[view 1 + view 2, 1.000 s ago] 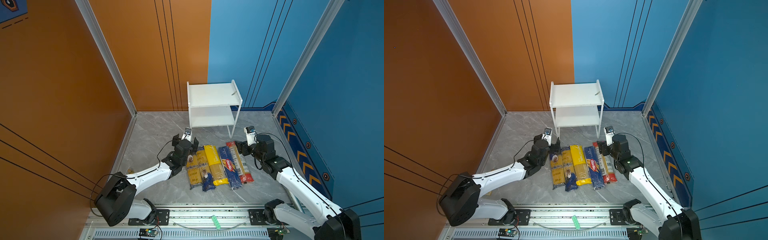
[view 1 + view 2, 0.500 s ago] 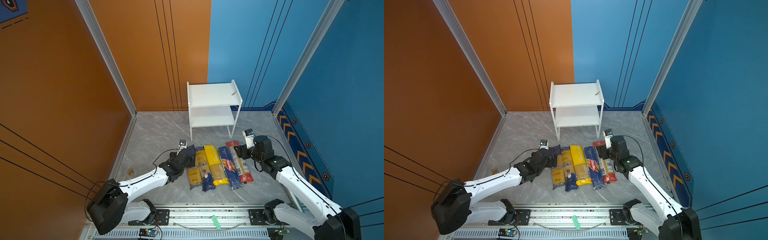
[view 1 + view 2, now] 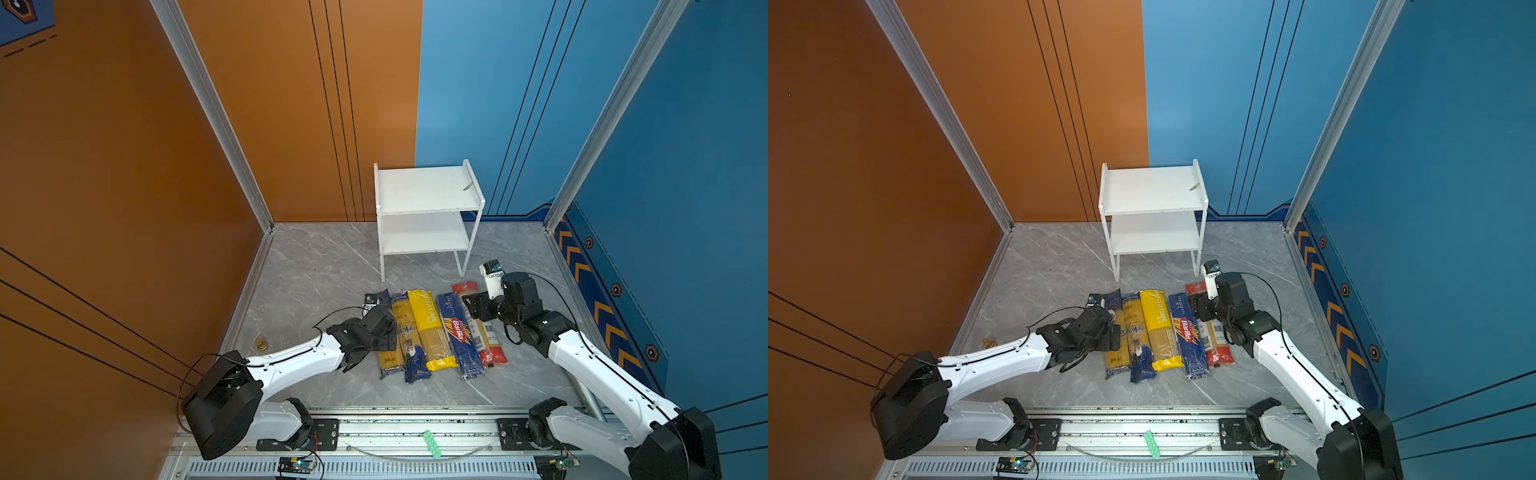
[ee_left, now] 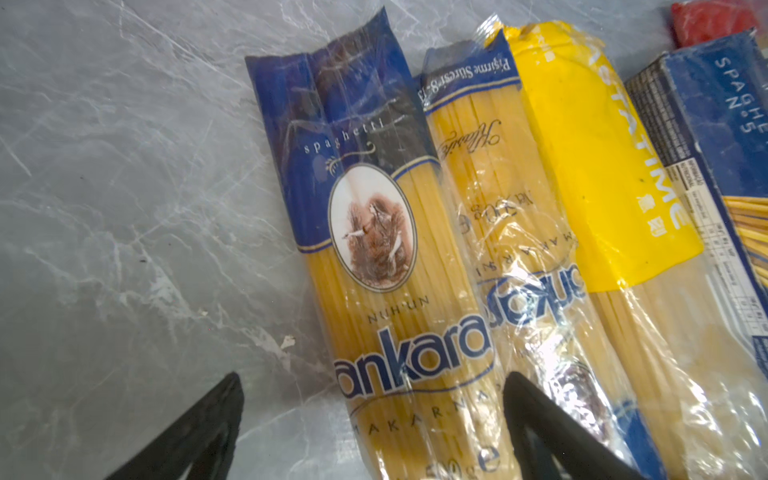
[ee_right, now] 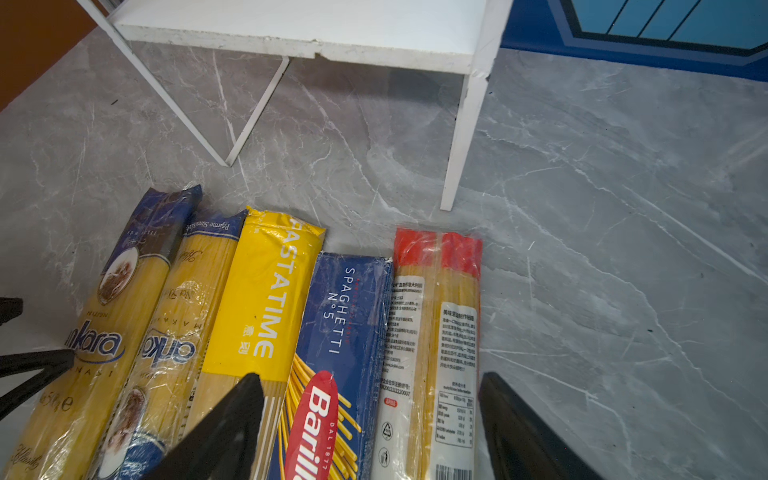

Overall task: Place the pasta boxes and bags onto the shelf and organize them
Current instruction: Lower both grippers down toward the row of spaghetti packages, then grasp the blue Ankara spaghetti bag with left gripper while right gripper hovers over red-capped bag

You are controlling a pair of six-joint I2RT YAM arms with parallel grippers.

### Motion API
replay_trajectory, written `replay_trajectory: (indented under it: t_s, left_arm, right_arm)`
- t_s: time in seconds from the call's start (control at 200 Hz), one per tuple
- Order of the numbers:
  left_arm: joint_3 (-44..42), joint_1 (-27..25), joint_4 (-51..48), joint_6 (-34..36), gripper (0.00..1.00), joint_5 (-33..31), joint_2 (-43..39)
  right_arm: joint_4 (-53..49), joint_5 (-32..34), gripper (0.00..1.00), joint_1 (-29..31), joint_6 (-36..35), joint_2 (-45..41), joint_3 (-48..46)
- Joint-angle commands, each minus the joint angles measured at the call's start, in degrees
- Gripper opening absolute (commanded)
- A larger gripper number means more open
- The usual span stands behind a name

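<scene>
my left gripper is spread wide over an ankara pack, my right gripper spread over the barilla pack. both lie on the floor by the shelf; my wrist views cut off their near ends.

left arm: runs low and nearly level from its base at the front edge of the counter, left of middle, in toward the centre.
left wrist: black, bent downward, close above the counter.
left gripper: low over the counter, just left of centre, tipped down.
left fingers: black, standing wide apart.
right arm: slants up from the right of the front edge, reaching inward.
right wrist: raised, angled toward the centre.
right gripper: right of centre, pointing down and inward.
right fingers: black, spread wide.
</scene>
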Motion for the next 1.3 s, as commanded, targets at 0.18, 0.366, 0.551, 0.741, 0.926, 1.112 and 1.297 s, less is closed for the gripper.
replay_trajectory:
  t_s: [0.18,0.366,0.551,0.741,0.926,1.112,1.297]
  left_arm:
    - [1.6,-2.3,-4.5,-5.7,0.98,6.7,1.7]
    - [2.1,-3.6,-4.5,-8.7,0.98,7.2,4.4]
    - [2.3,-5.2,-4.5,-12.4,0.98,6.5,6.8]
    - [3.3,-6.3,-4.8,-15.0,0.98,6.0,10.0]
    - [3.5,-5.6,-8.9,-15.3,0.98,3.1,10.7]
    - [0.6,0.1,-10.8,-12.7,0.98,2.4,7.2]
    - [0.8,4.8,-14.7,-9.4,0.98,0.3,3.8]
  right_arm:
    - [-2.2,-0.8,0.8,1.9,1.1,0.3,-0.7]
    - [-2.4,-0.4,0.8,2.7,1.4,-0.3,-1.9]
    - [-1.8,-0.6,0.8,2.9,1.8,-1.6,-3.3]
    - [-1.9,-0.6,0.8,3.2,1.9,-2.1,-4.2]
    - [-1.8,-0.4,0.8,3.5,2.0,-2.6,-4.5]
    - [-0.4,-0.5,0.8,3.5,2.6,-2.1,-5.5]
    - [0.6,-0.7,0.8,3.7,3.2,-1.4,-5.8]
